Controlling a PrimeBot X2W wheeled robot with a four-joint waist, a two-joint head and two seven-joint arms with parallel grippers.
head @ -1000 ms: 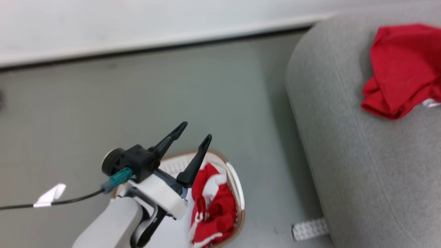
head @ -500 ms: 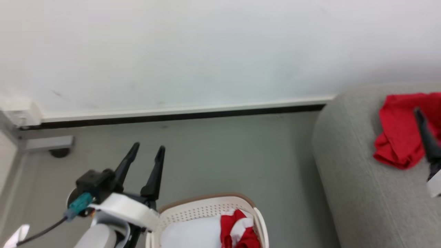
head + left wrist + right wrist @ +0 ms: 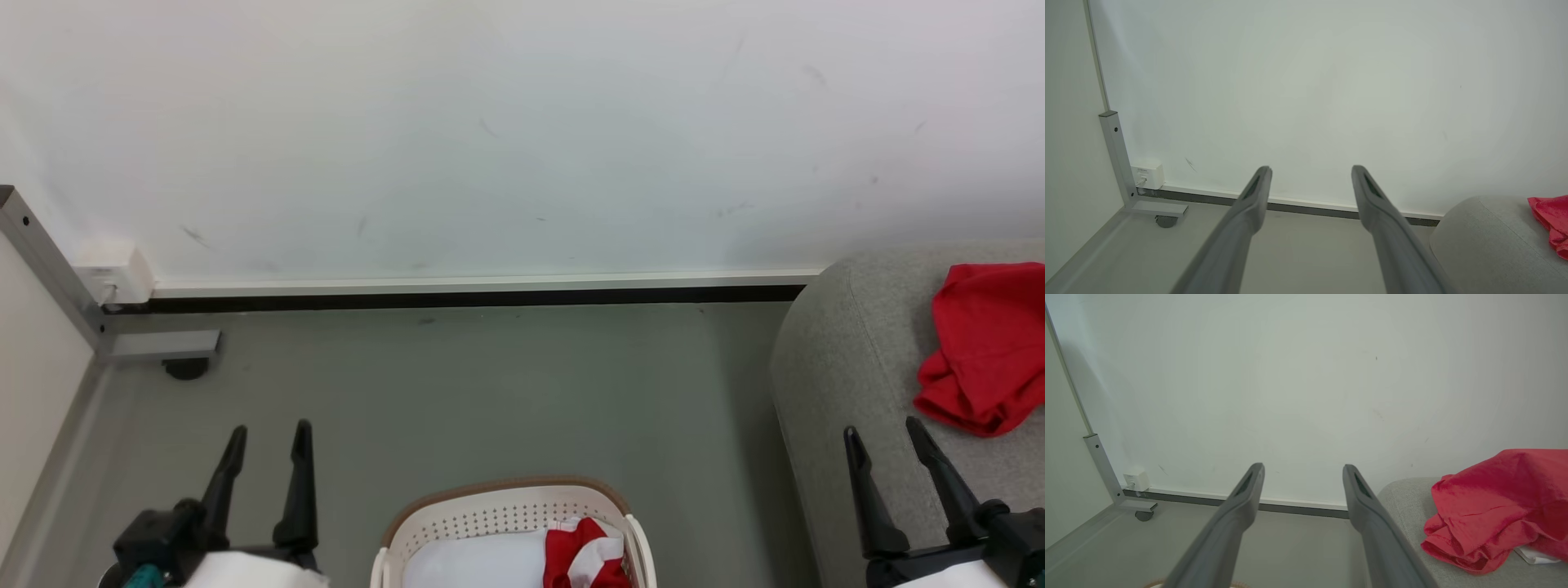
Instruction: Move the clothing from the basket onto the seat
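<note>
Since half a second ago the head camera has swung, and against the basket the left gripper [image 3: 270,428] has drawn off to its left side, low over the grey floor [image 3: 490,392], while the right gripper [image 3: 882,426] has come fully into sight at the lower right, both fingers over the near edge of the seat [image 3: 841,367]. Both pairs of jaws stand apart with nothing between them; the left wrist view shows the left gripper [image 3: 1311,168] spread before the white wall [image 3: 1331,81], and the right wrist view shows the right gripper [image 3: 1303,466] likewise parted and empty. At the bottom middle of the head view the basket [image 3: 506,487] sits on the floor between the two grippers, holding a red-and-white garment [image 3: 584,555] against its right side, beside a pale sheet [image 3: 473,563]. A crumpled red garment [image 3: 984,351] lies on the seat, just beyond the right gripper's fingertips and clear of them; it also shows in the right wrist view [image 3: 1498,506], with a bit of white fabric [image 3: 1533,555] peeping from under it. A grey metal post [image 3: 49,261] on a caster [image 3: 186,369] stands by the wall at the far left
</note>
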